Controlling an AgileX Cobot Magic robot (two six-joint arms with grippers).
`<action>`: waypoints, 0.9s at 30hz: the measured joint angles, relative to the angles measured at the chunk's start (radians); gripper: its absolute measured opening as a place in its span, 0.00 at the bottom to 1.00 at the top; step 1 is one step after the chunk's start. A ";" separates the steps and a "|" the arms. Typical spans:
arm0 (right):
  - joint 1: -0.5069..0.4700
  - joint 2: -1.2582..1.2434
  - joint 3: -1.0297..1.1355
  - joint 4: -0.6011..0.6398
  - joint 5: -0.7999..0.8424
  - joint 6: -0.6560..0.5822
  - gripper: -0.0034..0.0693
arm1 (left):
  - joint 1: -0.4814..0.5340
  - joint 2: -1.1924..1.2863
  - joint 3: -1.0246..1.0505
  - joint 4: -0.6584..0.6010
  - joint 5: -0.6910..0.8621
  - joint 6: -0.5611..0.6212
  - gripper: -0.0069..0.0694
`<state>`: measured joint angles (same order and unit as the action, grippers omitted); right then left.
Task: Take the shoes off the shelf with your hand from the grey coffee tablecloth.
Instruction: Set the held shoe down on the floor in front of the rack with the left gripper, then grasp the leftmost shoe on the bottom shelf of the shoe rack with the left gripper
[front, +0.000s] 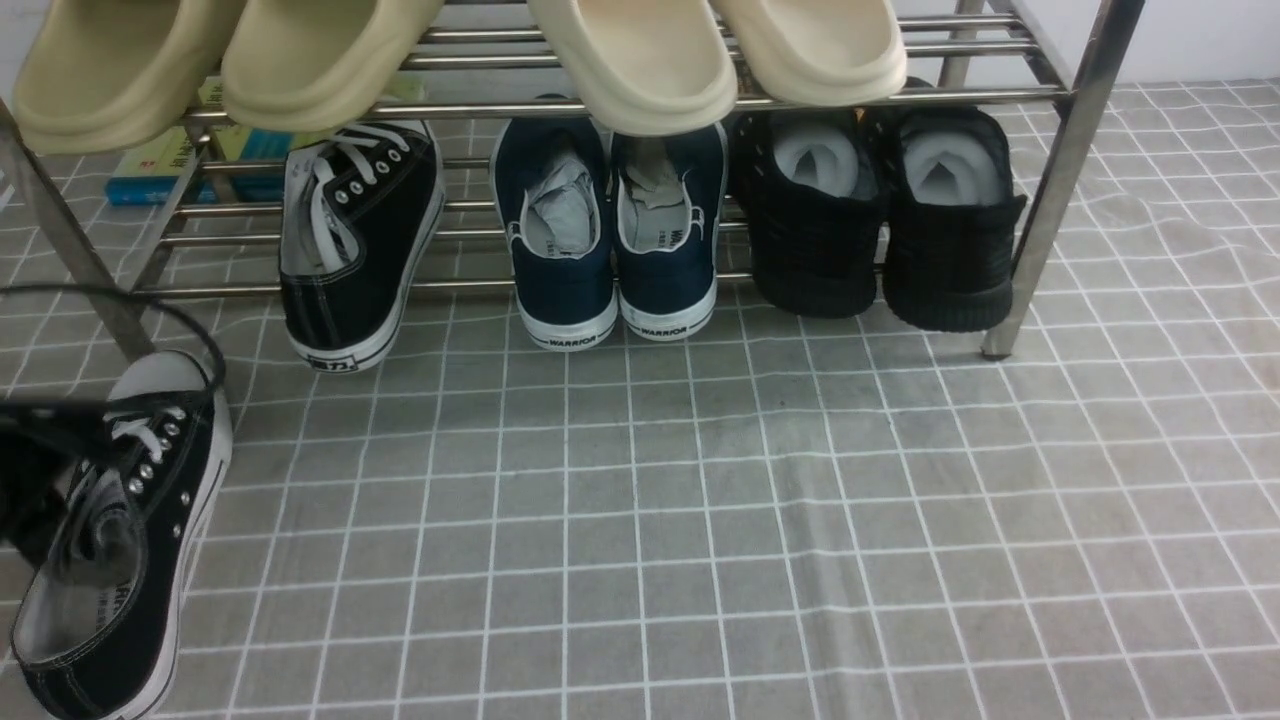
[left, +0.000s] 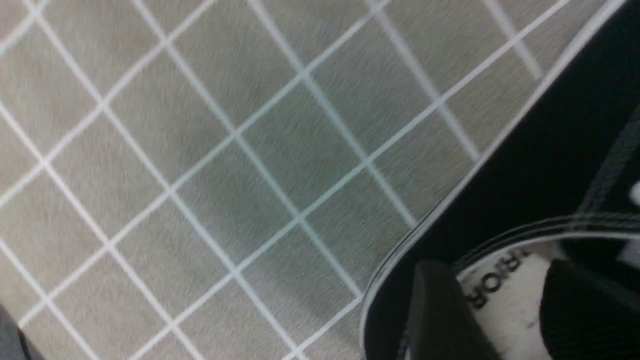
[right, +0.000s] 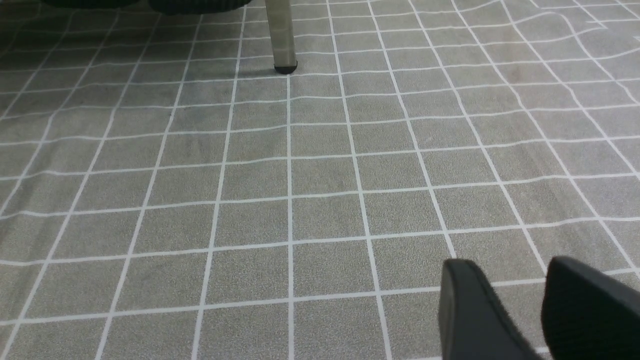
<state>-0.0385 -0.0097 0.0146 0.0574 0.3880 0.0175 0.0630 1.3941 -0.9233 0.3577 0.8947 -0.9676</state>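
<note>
Grey grid tablecloth (front: 800, 500) carries shelf (front: 1062, 200), blue book (front: 140, 190).

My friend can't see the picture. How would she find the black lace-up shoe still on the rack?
Start at the shiny steel-bar shelf and look along its lower tier. At its left end, beside the navy slip-on sneakers, sits one black canvas sneaker, tilted. Only it there has white laces and silver eyelets.

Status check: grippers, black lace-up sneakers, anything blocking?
Left gripper straddling heel of one black canvas white-laced sneaker, off the steel-bar rack, over grey checked cloth; grip unclear. Right gripper open, empty. Second sneaker on lower tier. Nothing in front of it.
</note>
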 joint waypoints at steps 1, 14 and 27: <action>0.000 0.000 0.000 0.000 0.000 0.000 0.38 | 0.000 0.000 -0.054 -0.013 0.016 0.022 0.61; 0.000 0.000 0.000 0.000 0.000 0.000 0.38 | -0.149 0.105 -0.204 -0.344 -0.400 0.043 0.75; 0.000 0.000 0.000 0.000 0.000 0.000 0.38 | -0.157 0.286 -0.204 -0.386 -0.586 -0.075 0.74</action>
<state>-0.0385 -0.0097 0.0146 0.0574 0.3880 0.0175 -0.0945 1.6797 -1.1274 -0.0284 0.3082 -1.0425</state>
